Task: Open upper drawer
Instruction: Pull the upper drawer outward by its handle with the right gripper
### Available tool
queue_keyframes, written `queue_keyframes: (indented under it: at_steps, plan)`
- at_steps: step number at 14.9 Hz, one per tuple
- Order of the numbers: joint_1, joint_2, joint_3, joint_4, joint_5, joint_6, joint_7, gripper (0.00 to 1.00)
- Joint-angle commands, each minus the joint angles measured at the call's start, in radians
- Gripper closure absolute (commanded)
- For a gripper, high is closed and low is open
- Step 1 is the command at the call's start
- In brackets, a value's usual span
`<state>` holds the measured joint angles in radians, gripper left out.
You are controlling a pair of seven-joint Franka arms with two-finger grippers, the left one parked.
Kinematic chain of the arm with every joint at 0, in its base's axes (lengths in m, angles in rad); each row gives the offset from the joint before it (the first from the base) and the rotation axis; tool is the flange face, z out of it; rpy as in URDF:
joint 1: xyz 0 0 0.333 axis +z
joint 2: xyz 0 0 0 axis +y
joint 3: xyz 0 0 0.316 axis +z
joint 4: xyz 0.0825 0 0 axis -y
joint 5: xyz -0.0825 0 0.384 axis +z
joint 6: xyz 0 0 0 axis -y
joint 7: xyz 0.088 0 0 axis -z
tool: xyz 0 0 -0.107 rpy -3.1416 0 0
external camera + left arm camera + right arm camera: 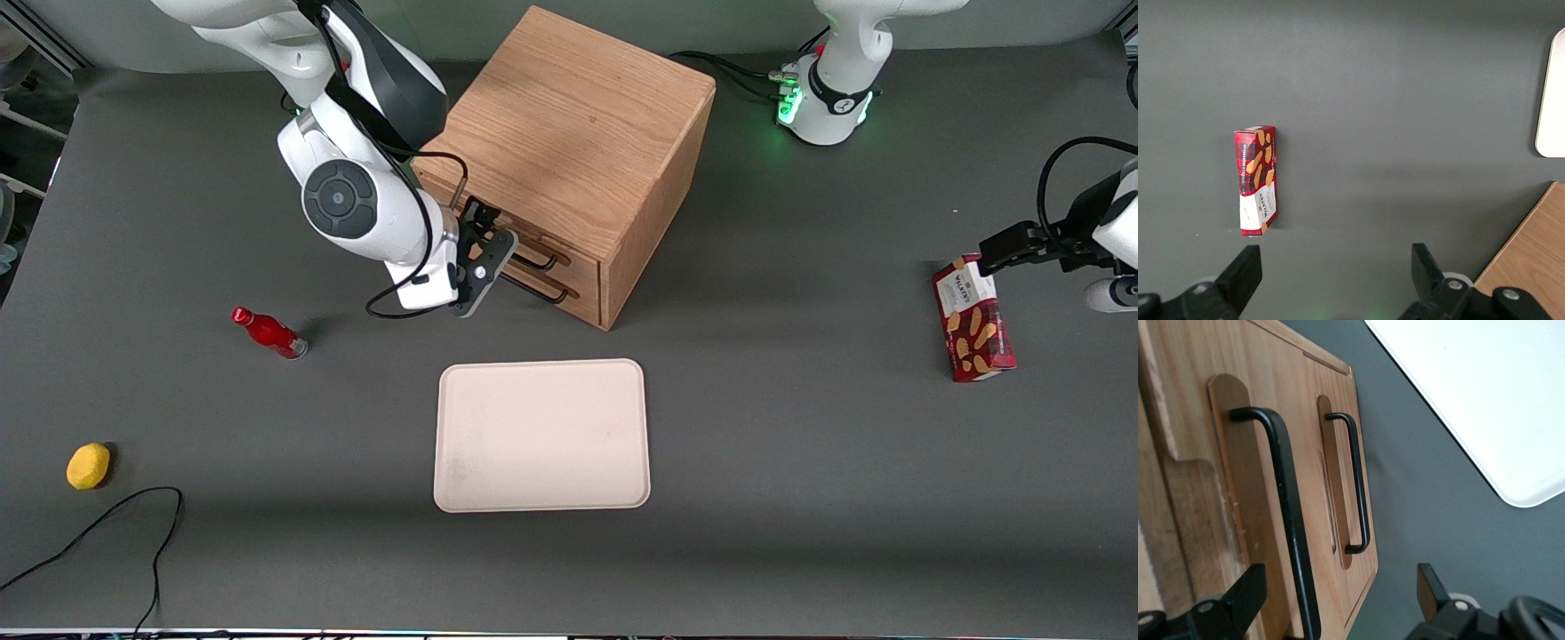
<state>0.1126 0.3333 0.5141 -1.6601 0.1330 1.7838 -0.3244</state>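
Nearest to the front camera lies the white tray (541, 436), nearer than the gripper (484, 238) and well apart from it. Wide open and holding nothing, the gripper sits just in front of the cabinet (569, 151), level with the upper drawer (1238, 520). Its black handle (1290, 520) passes between the fingers (1245, 590). I think the fingers should close around the middle of this bar, not the lower handle (1358, 483), then pull straight out.

tool (484, 258): in front of the drawer fronts; its fingers (1248, 590) are cut off by the picture's edge
upper drawer (1238, 493): handle end hidden under one finger; front mostly covered by the arm in the front view
white tray (1485, 393): only a corner shows
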Motion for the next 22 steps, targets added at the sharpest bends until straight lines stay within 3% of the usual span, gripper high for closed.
queue_keyframes:
  at_steps: [1,13,22]
  plan:
    - [-0.005,0.026,0.009,0.011,0.023,0.031,-0.024,0.00]
    - [-0.001,0.064,0.007,-0.006,0.007,0.088,-0.053,0.00]
    - [-0.013,0.085,-0.015,0.025,-0.061,0.086,-0.088,0.00]
